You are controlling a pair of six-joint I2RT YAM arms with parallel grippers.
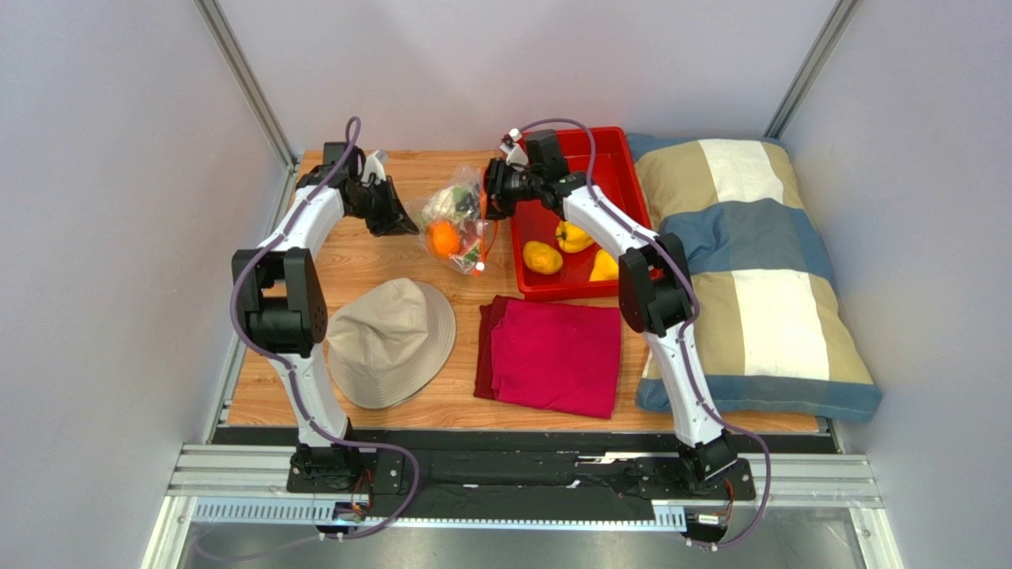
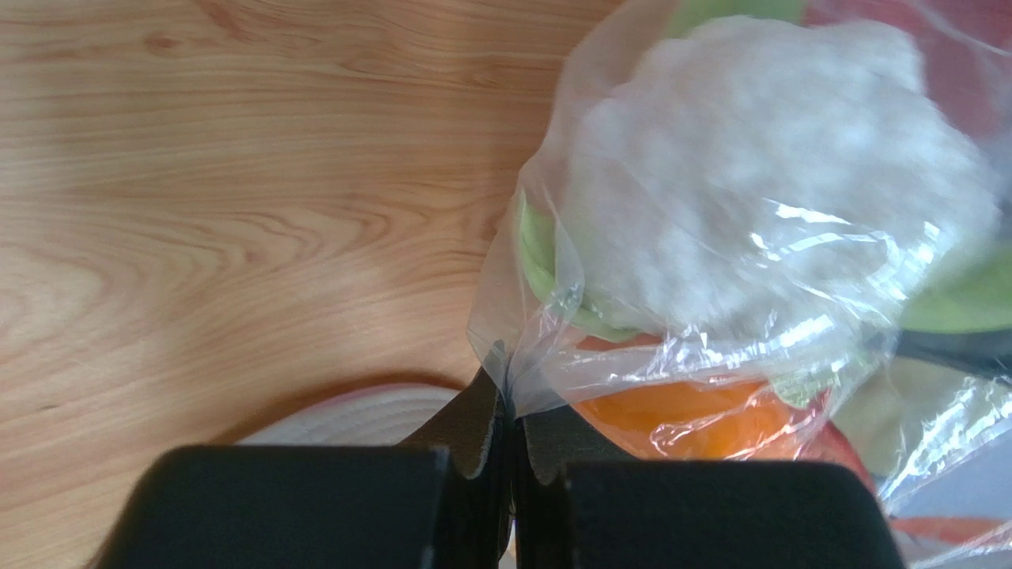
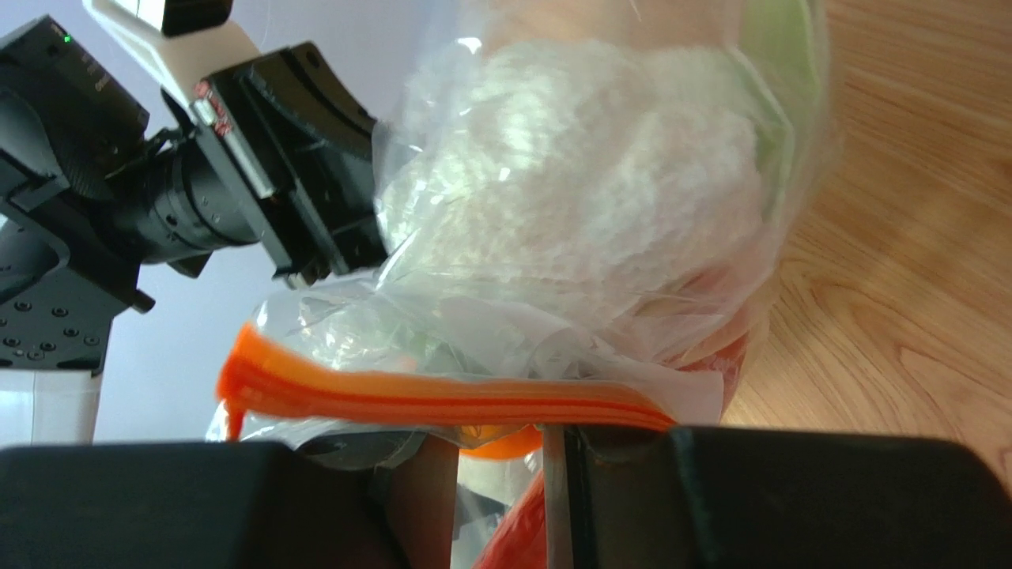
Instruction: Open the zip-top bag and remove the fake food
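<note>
The zip-top bag point(image 1: 461, 225) hangs between my two grippers at the back of the table. It holds a white cauliflower point(image 2: 760, 178) and an orange point(image 2: 689, 415). My left gripper point(image 1: 398, 217) is shut on a corner of the bag's clear plastic point(image 2: 511, 397). My right gripper point(image 1: 493, 202) is at the bag's mouth. Its jaws stand slightly apart point(image 3: 505, 445) with plastic between them, and the orange-red zip strip point(image 3: 451, 397) lies across its fingertips. Two yellow fruits point(image 1: 543, 257) and a yellow pepper point(image 1: 606, 267) lie in the red tray point(image 1: 618, 142).
A beige hat point(image 1: 390, 341) and a folded magenta cloth point(image 1: 552, 353) lie at the front of the table. A striped pillow point(image 1: 748, 273) fills the right side. The left arm's gripper shows in the right wrist view point(image 3: 297, 178), close to the bag.
</note>
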